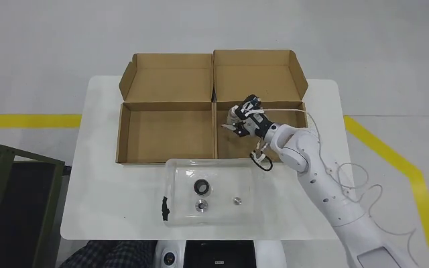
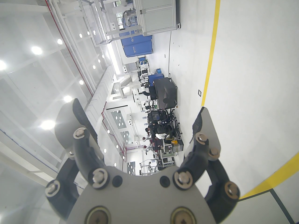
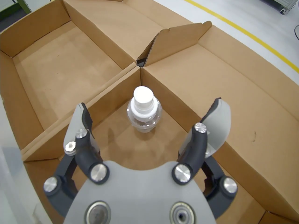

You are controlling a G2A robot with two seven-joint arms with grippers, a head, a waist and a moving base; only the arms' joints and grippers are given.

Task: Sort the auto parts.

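Note:
A small part with a white cap on a clear round body (image 3: 143, 99) stands upright on the floor of the right cardboard box (image 3: 233, 89), in the corner next to the wall it shares with the left box (image 3: 63, 59). My right gripper (image 3: 149, 107) hangs open just above and to the right of it, fingers (image 3: 80, 117) apart from it. From above, the right gripper (image 1: 236, 120) is inside the right box (image 1: 228, 149). The left box (image 1: 164, 134) holds nothing. My left gripper (image 2: 140, 109) is open with nothing in it, facing the room.
A clear plastic tray (image 1: 175, 175) sits in front of the boxes. It holds a black ring (image 1: 201, 187), a silver round part (image 1: 201, 206), a small silver part (image 1: 237, 199) and a black strip (image 1: 163, 208). Both box lids (image 1: 258, 67) stand open at the back.

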